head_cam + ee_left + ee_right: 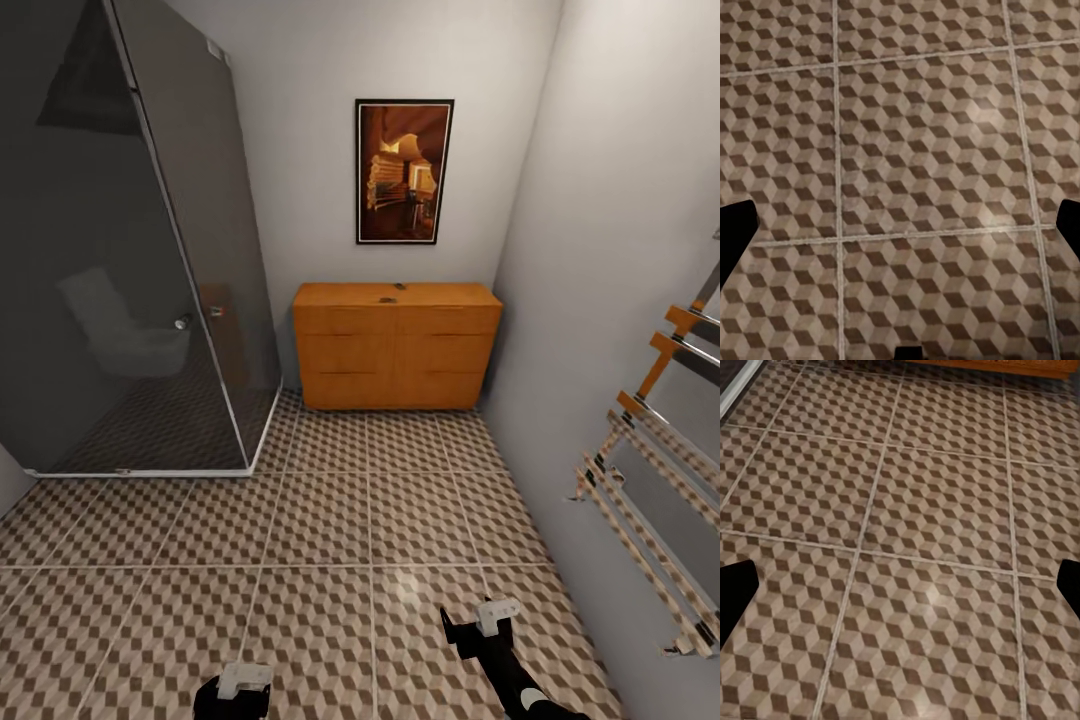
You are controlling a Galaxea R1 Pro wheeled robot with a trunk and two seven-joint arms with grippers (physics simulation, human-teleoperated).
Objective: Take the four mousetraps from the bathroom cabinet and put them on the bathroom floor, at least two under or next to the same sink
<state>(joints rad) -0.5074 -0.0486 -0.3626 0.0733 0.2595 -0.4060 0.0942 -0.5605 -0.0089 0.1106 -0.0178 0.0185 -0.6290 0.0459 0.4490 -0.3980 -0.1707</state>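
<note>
Nearest, the left gripper (243, 683) and right gripper (478, 626) hang over the bathroom floor (330, 560), fingers spread, empty. Beyond, the cabinet (396, 345) stands against the far wall, long axis left-right, small dark items on top, too small to identify.

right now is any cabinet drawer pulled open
No, the head view shows the cabinet against the far wall with all its drawer fronts flush and shut.

Cabinet (396, 345) — smooth orange-brown wood; floor (330, 520) — glossy patterned tile; shower (120, 240), upper left, dark smoked glass.
</note>
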